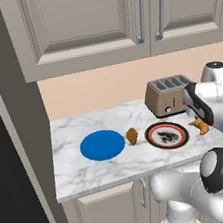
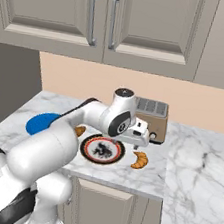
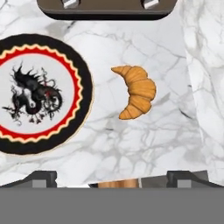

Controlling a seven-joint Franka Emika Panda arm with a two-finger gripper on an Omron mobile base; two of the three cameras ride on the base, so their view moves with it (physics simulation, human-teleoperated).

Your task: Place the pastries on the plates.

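Marble worktop (image 1: 82, 176), going left to right in the left base view. Blue plate (image 1: 102, 145) is lying flat at left. One pastry (image 1: 132, 136) is sitting on the marble between the two plates, just beside the blue one. Patterned plate (image 1: 167, 135) is resting before the toaster (image 1: 168, 96). A second pastry (image 3: 135, 91), croissant-shaped, is lying on bare marble right of that plate, apart from its rim. The claw (image 3: 111, 178) is hovering above this pastry, fingers spread wide, gripping nothing.
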